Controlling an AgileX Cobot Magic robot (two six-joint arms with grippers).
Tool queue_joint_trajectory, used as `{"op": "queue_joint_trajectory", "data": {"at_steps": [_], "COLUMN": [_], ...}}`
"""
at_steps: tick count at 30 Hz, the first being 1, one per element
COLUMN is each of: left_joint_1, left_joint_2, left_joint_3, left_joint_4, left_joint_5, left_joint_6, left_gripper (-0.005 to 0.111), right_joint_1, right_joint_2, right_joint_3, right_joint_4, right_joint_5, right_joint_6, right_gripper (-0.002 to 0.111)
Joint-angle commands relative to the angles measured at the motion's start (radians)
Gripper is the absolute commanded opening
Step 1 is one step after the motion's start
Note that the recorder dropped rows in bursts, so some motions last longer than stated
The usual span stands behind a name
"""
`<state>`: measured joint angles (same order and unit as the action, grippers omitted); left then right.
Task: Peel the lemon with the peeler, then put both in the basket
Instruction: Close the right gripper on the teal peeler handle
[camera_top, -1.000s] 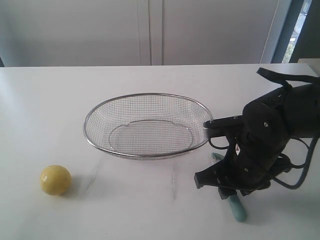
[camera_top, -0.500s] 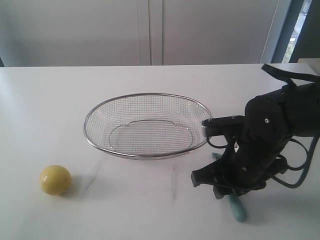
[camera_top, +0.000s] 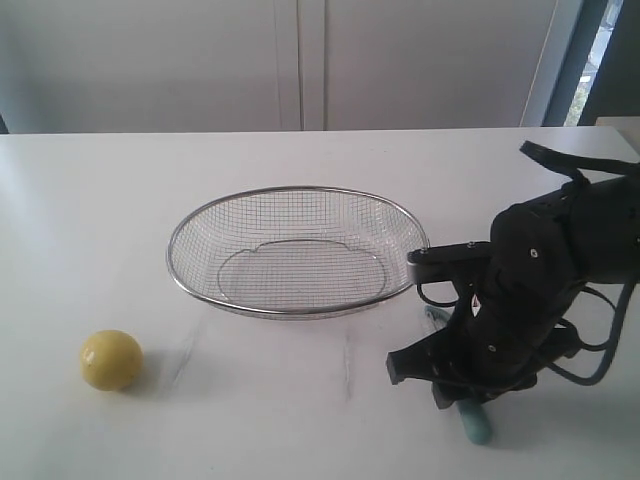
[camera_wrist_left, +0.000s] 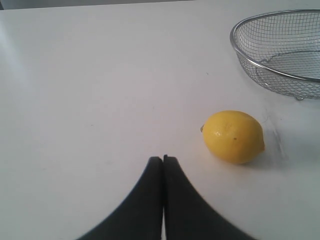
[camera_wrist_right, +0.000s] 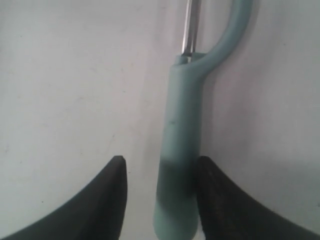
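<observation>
A white table (camera_top: 300, 430) seen from the exterior camera. A wire mesh basket (camera_top: 296, 252) sits near its middle.

The peeler (camera_top: 476, 424) lies flat on the table at about four o'clock from the basket, just beside its rim. Most of it is hidden under the black right arm (camera_top: 530, 290). Its long axis runs from about eleven o'clock to five o'clock. The curved head is toward the basket and the pale teal handle end is toward the near table edge.

In the right wrist view, the right gripper (camera_wrist_right: 161, 165) is low over the peeler with its jaws partly open, straddling the butt end of the handle. The handle runs lengthwise between the two black fingers (camera_wrist_right: 107, 200), and the head and metal blade point away from the gripper. One finger sits right against the handle's side, and whether it touches cannot be told. The other finger stands clear, with bare table showing in the gap. Nothing is gripped.

The lemon (camera_top: 111, 359) rests alone at about eight o'clock from the basket, well apart from it. In the left wrist view it looks slightly oval, with its long axis crosswise to the way the fingers point.

The left gripper (camera_wrist_left: 163, 160) is clenched, with its fingertips pressed together. It holds nothing and hangs above bare table near the lemon without touching it.
</observation>
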<state>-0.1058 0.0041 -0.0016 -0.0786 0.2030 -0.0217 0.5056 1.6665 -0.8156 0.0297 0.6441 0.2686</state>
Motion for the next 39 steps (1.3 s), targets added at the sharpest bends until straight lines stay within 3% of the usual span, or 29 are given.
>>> {"op": "queue_joint_trajectory", "data": {"at_steps": [1,39], "left_joint_1": [-0.007,-0.007], "left_joint_2": [-0.004,-0.004], "left_joint_3": [0.002,0.002], "left_joint_4": [-0.002,-0.002], "left_joint_5": [-0.001,-0.001], "left_joint_6": [0.001,0.001], "left_gripper": [0.000,0.000], "right_joint_1": [-0.007,-0.007], "right_joint_2": [0.001,0.083], "right_joint_3": [0.005,0.018], "right_joint_4": [-0.018,-0.061], "right_joint_5": [-0.012,-0.039], "right_joint_6": [0.005,0.080], "right_gripper": [0.042,0.042]}}
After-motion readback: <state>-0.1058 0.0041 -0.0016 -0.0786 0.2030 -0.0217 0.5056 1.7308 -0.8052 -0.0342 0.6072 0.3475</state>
